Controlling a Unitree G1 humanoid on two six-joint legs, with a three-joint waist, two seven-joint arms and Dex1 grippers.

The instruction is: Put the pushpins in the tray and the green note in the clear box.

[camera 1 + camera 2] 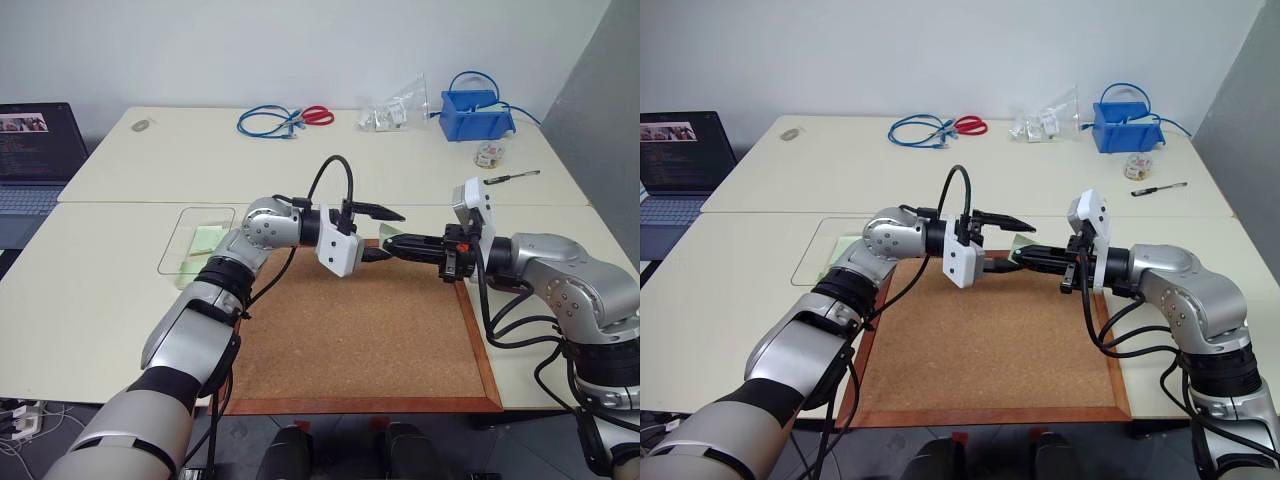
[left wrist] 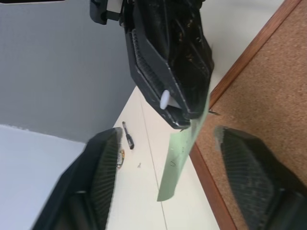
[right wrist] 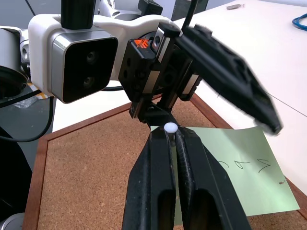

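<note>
My right gripper (image 3: 171, 133) is shut on a whitish pushpin (image 3: 170, 128) at its fingertips. The pale green note (image 3: 240, 177) hangs from that pin above the far edge of the corkboard. My left gripper (image 1: 386, 232) faces the right one tip to tip. It is open, with one black finger on each side of the note (image 2: 180, 158), apart from it. The clear box (image 1: 178, 248) stands left of the board with a pale green sheet (image 1: 207, 241) in it.
The framed corkboard (image 1: 370, 340) lies below both grippers. At the table's back are a blue bin (image 1: 475, 112), red scissors (image 1: 318, 115), a blue cable (image 1: 268, 122) and a plastic bag (image 1: 395, 108). A pen (image 1: 512, 177) lies back right, a laptop (image 1: 35, 150) far left.
</note>
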